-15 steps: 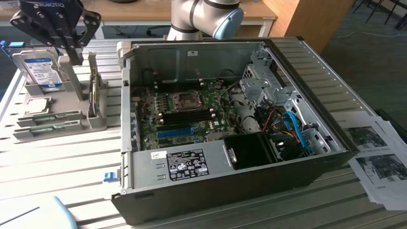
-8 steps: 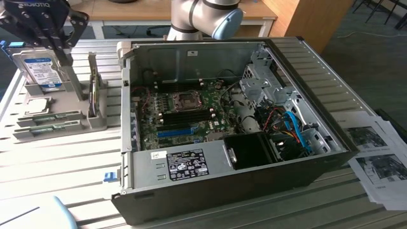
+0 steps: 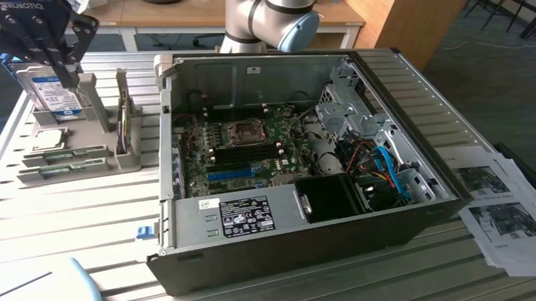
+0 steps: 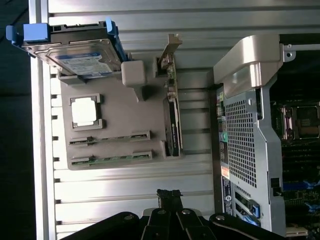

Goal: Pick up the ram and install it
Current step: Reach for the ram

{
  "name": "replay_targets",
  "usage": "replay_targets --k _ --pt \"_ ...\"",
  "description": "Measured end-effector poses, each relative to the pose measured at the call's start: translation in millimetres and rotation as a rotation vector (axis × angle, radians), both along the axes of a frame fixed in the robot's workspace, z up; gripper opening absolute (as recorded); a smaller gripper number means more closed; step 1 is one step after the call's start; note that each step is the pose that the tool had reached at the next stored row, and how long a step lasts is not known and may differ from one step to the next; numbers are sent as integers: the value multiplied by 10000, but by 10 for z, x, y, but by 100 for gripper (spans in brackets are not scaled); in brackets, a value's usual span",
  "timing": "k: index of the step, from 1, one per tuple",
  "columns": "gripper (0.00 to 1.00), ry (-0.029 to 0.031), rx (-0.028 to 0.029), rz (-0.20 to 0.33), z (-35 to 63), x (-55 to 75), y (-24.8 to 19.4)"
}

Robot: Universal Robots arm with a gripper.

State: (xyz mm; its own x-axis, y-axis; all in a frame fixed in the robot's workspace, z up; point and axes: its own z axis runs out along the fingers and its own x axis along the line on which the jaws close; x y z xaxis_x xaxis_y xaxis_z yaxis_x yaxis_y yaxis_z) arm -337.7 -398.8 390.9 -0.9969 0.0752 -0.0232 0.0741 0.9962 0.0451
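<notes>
The black robot hand (image 3: pixel 71 80) hangs closed, gripping nothing, above the grey plastic parts holder (image 4: pixel 117 112) on the slatted metal bench (image 3: pixel 84 213); the thin green ram strips lie in the holder, beside the open computer case (image 3: pixel 293 251)

The exterior view looks down slantwise from afar. The wrist view faces straight down; both share the holder (image 4: pixel 117 120) below the pincer (image 4: pixel 169 194).

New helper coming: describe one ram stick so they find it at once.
Beside the open computer case, on the exterior view's left, sits a grey tray. Two thin green strips lie on it; either one is a ram stick.
</notes>
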Motion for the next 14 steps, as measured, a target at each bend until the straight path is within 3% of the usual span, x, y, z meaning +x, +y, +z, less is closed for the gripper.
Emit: replay_targets --k 14 --pt "9 0 0 0 -5 -347 0"
